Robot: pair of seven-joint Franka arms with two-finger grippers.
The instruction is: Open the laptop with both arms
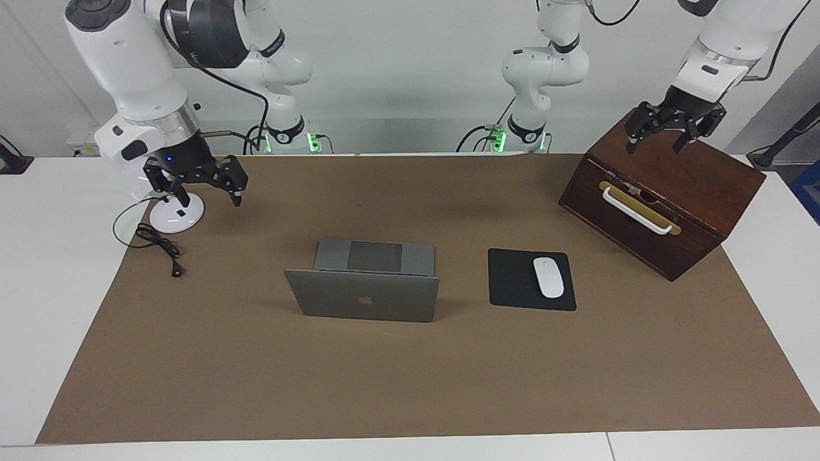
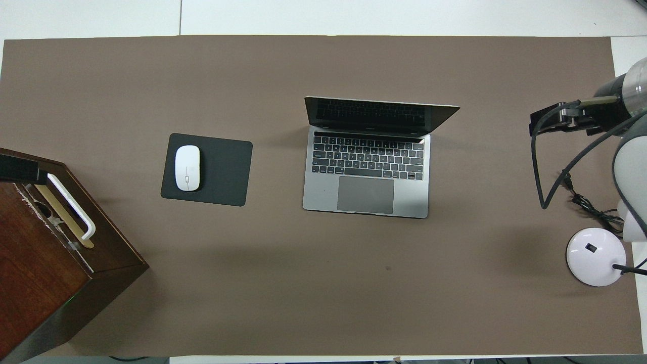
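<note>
We find the laptop (image 1: 368, 288) mid-table on the brown mat (image 1: 410, 384), already open: lid upright with its logo toward the facing camera, keyboard and trackpad bare in the overhead view. It sits beside the mouse pad (image 1: 519, 282), on the side toward the right arm's end; a white mouse (image 1: 548, 277) lies on that pad.

Left gripper (image 1: 666, 131) hangs over the top of the wooden box (image 1: 679, 192) at the left arm's end, fingers spread wide, nothing between them. Right gripper (image 1: 195, 186) hangs near the white lamp base (image 1: 176, 218) at its own end of the table, fingers apart, empty as well. Both are well apart from the laptop.

We judge the opening done, as far as the views show. What is left seems only for the arms to settle clear; we note no contact with the lid now.
</note>
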